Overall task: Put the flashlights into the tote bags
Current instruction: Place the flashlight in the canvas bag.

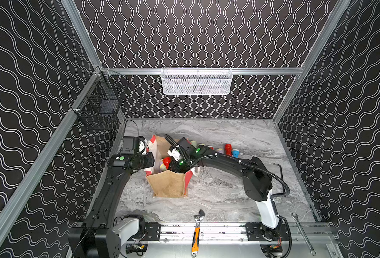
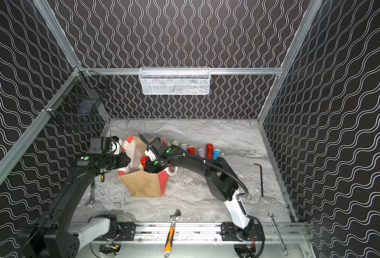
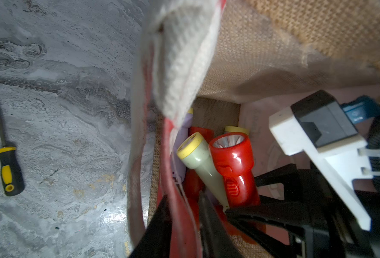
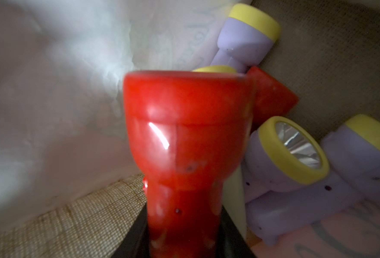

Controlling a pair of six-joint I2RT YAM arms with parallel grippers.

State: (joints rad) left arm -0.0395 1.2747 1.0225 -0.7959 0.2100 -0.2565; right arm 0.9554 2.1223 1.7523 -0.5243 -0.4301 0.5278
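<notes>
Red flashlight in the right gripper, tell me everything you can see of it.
The red flashlight is glossy red plastic with a few dark specks. Its slim handle flares to a wider head, and the left wrist view shows a silvery reflector inside. The right gripper is shut on the handle and holds it inside the tote bag, head pointing away from the wrist. A pale green flashlight with a yellow rim seems to rest against it, and lilac flashlights lie close beside.
</notes>
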